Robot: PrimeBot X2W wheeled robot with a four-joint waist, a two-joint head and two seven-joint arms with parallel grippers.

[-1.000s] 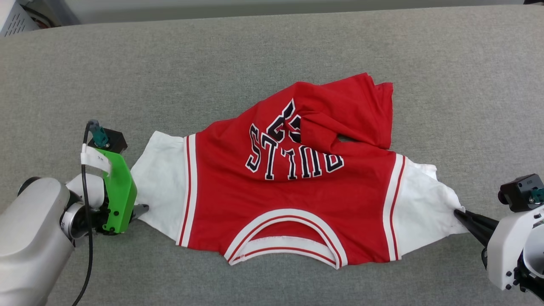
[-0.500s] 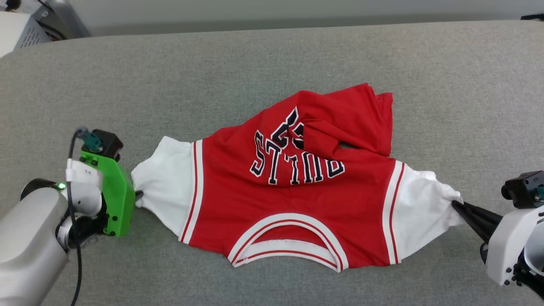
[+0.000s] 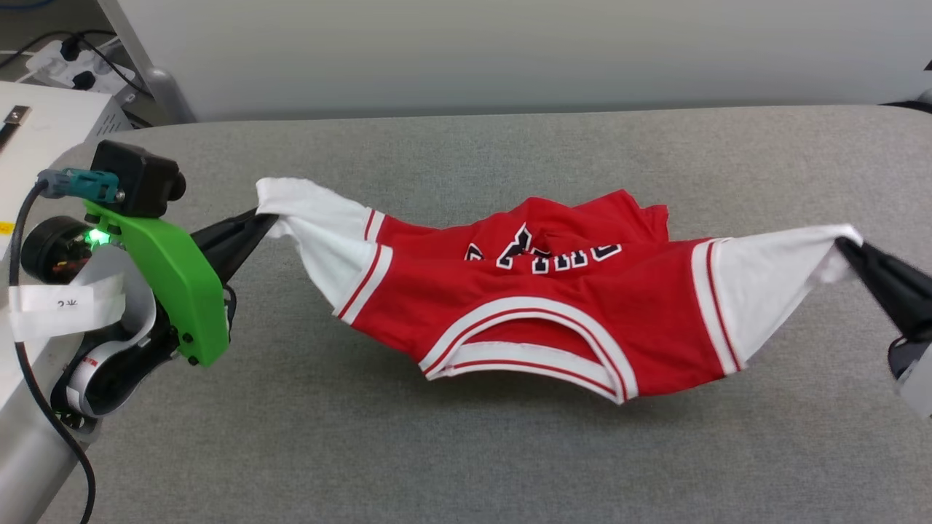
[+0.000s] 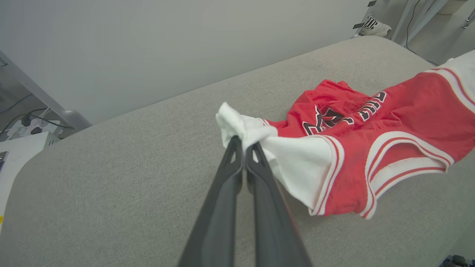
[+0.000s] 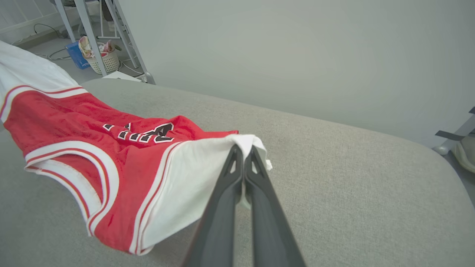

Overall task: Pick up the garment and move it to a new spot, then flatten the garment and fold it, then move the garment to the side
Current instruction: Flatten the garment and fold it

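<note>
The red garment point(image 3: 553, 320) with white sleeves hangs between my two grippers above the grey surface, collar toward me, its far part still resting on the surface with the black print crumpled. My left gripper point(image 3: 268, 218) is shut on the tip of one white sleeve point(image 4: 241, 129). My right gripper point(image 3: 844, 246) is shut on the tip of the other white sleeve point(image 5: 248, 142). The garment point(image 4: 371, 126) sags in the middle in the left wrist view, and the striped collar point(image 5: 74, 163) droops lowest in the right wrist view.
A wide grey padded surface point(image 3: 466, 451) lies under the shirt, with a pale wall behind it. A white cabinet point(image 3: 36, 124) and a power strip stand at the far left. A laundry basket point(image 5: 100, 55) and metal legs sit on the floor beyond.
Both grippers have risen with the sleeve tips, lifting the front of the shirt off the surface. The head camera has tilted up, so the wall now shows.
</note>
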